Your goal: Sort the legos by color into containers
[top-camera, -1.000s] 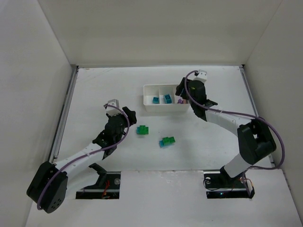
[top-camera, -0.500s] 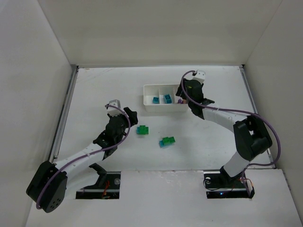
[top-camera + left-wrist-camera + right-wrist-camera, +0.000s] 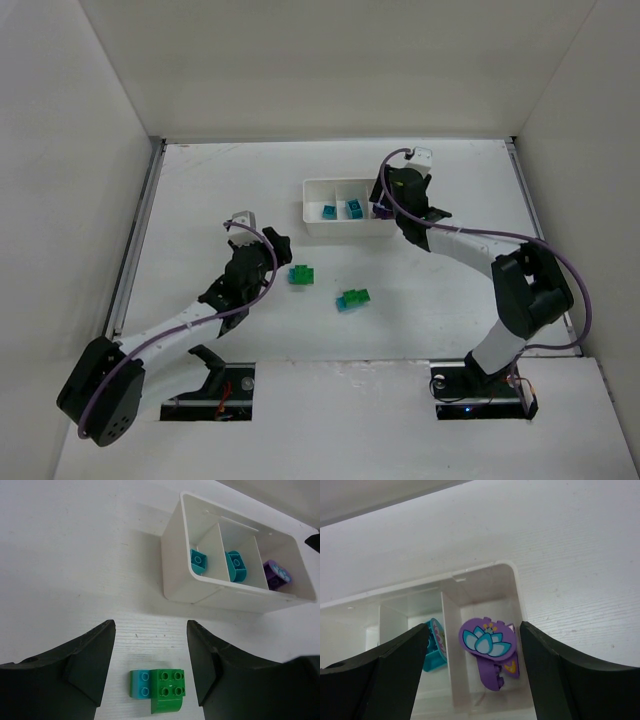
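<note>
Legos (image 3: 301, 274) are found both inside and outside the white tray (image 3: 322, 229). Inside, a teal brick (image 3: 329, 212) lies in the tray's left-end compartment. A second teal brick (image 3: 354, 208) lies in the middle one. A purple brick (image 3: 487, 647) with a lotus print sits tilted in the right-end one. Outside, on the counter (image 3: 450, 290) at the tray's near side, lies a green-and-teal clump (image 3: 159, 690). A second green-and-teal clump (image 3: 352, 299) lies apart from it. The right pincer (image 3: 474, 630) hangs over the tray's right-end compartment, jaws spread either side of the purple brick and not clamping it. The left pincer (image 3: 150, 645) is on the tray's near side, jaws spread up to the left of the first clump, grasping nothing.
</note>
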`<state>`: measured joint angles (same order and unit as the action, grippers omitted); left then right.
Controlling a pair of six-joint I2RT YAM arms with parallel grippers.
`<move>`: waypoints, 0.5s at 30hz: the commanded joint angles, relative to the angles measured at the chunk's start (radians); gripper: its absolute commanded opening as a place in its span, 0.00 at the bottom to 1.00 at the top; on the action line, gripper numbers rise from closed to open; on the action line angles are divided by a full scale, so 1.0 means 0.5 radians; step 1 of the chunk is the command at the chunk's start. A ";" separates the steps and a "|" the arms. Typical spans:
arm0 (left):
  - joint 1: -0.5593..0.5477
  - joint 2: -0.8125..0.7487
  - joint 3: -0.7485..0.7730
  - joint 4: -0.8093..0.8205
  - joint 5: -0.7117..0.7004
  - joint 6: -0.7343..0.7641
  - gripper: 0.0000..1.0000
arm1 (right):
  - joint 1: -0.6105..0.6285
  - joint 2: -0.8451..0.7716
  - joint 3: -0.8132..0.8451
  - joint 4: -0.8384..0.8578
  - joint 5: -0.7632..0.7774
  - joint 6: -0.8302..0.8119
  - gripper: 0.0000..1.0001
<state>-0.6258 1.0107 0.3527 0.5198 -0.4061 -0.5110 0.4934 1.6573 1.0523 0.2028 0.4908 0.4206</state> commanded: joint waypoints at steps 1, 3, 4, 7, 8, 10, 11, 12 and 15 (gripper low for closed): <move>-0.014 0.028 -0.003 0.093 -0.041 0.028 0.56 | 0.015 -0.078 0.012 0.079 0.022 -0.031 0.80; -0.014 0.046 0.003 0.093 -0.044 0.028 0.56 | 0.015 -0.087 0.009 0.079 0.009 -0.031 0.81; -0.014 0.049 0.003 0.093 -0.044 0.028 0.56 | 0.018 -0.093 0.009 0.076 0.003 -0.031 0.81; -0.017 0.059 0.006 0.093 -0.044 0.037 0.56 | 0.051 -0.170 -0.043 0.079 -0.006 -0.019 0.81; -0.008 0.062 0.009 0.086 -0.044 0.037 0.56 | 0.070 -0.209 -0.070 0.079 -0.006 -0.010 0.80; -0.011 0.062 0.019 0.071 -0.044 0.043 0.55 | 0.128 -0.295 -0.141 0.082 -0.006 0.009 0.75; -0.014 0.065 0.022 0.071 -0.044 0.052 0.55 | 0.165 -0.341 -0.187 0.091 -0.003 0.021 0.73; -0.017 0.086 0.031 0.071 -0.047 0.065 0.53 | 0.217 -0.396 -0.248 0.104 0.000 0.036 0.66; -0.029 0.144 0.062 0.050 -0.062 0.074 0.50 | 0.358 -0.492 -0.392 0.119 -0.006 0.049 0.47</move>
<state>-0.6292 1.0653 0.3534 0.5266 -0.4187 -0.4953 0.6125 1.4635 0.9047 0.2161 0.4900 0.4316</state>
